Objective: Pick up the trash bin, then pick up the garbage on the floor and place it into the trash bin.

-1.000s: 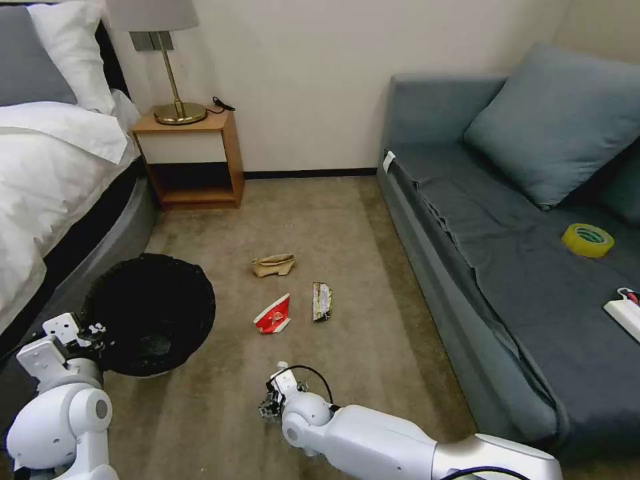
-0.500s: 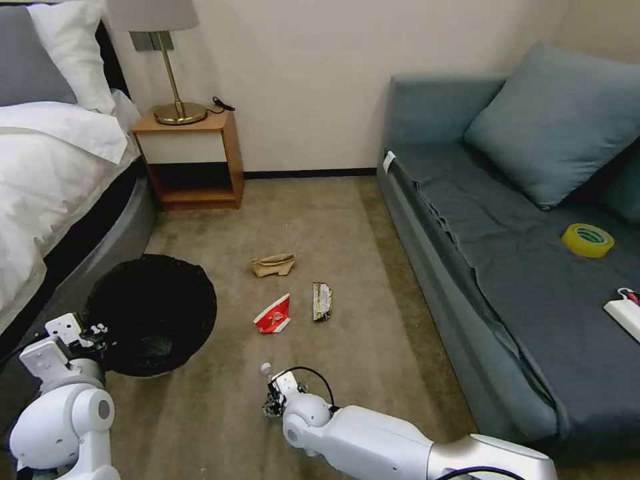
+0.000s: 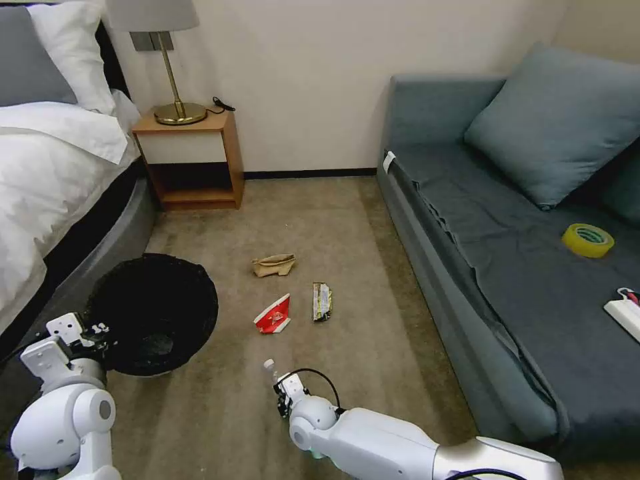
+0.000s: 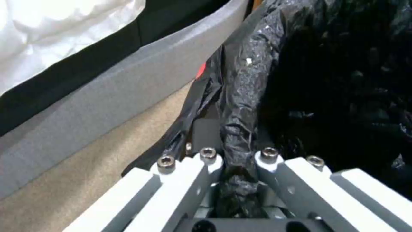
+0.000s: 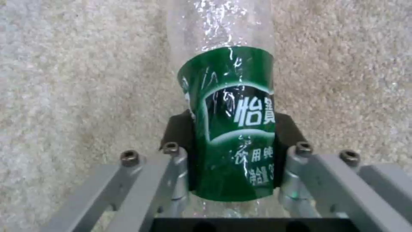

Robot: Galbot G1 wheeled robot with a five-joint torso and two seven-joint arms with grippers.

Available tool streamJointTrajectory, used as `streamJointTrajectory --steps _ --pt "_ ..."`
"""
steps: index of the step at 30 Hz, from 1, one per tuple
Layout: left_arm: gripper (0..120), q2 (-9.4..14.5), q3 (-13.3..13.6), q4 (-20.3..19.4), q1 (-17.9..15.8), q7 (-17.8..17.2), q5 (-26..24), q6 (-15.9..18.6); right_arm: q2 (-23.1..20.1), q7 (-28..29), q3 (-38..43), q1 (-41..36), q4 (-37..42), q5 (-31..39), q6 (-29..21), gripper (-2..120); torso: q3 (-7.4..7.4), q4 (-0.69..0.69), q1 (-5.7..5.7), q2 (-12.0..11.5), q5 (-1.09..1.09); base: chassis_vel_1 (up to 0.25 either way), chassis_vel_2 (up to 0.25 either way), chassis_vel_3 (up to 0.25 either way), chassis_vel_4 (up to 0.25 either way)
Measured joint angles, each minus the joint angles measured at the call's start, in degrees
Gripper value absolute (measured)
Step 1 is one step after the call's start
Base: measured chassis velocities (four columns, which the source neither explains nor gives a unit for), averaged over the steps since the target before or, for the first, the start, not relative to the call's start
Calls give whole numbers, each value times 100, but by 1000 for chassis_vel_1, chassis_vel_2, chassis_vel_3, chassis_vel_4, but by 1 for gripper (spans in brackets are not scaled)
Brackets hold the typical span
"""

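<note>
Right pincer (image 5: 234, 154) clamped on bottle (image 5: 231, 122) at green label, low over carpet (image 3: 373, 333). Left pincer (image 4: 238, 158) clamped on bag-lined rim of trash bin (image 3: 157, 313), beside the bed (image 3: 40, 187). Carton (image 3: 273, 315), wrapper (image 3: 321, 301), paper bag (image 3: 273, 265) lie on carpet ahead.

Your bottle (image 5: 229, 106): clear glossy plastic, shiny green label. Bin (image 3: 157, 313) liner: crinkled black plastic, slight sheen. Carpet (image 3: 373, 333): rough matt pile. Sofa (image 3: 533, 280): matt grey cloth. Nightstand (image 3: 230, 150): smooth wood.
</note>
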Motion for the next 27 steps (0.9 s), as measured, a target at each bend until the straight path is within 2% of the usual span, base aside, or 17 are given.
streamJointTrajectory --steps 5,8,16,22,27 --pt "3 1 18 9 14 1 6 0 -112 7 33 8 229 -2 33 20 0 0 0 0 0 0 0 0 0" --pt "3 41 52 37 23 3 -10 3 -442 109 267 46 1028 -5 185 18 0 0 0 0 1 0 0 0 0" --pt "3 41 195 189 68 5 6 10 -831 225 1068 335 2087 -31 502 18 0 -1 0 0 -1 0 0 0 0" --pt "3 43 285 259 86 9 60 8 -821 456 1456 573 3022 296 536 18 0 0 0 0 0 0 0 0 0" --pt "3 -50 395 312 82 19 143 -1 -426 842 1265 723 3833 688 511 18 0 0 0 0 -1 0 0 0 0"
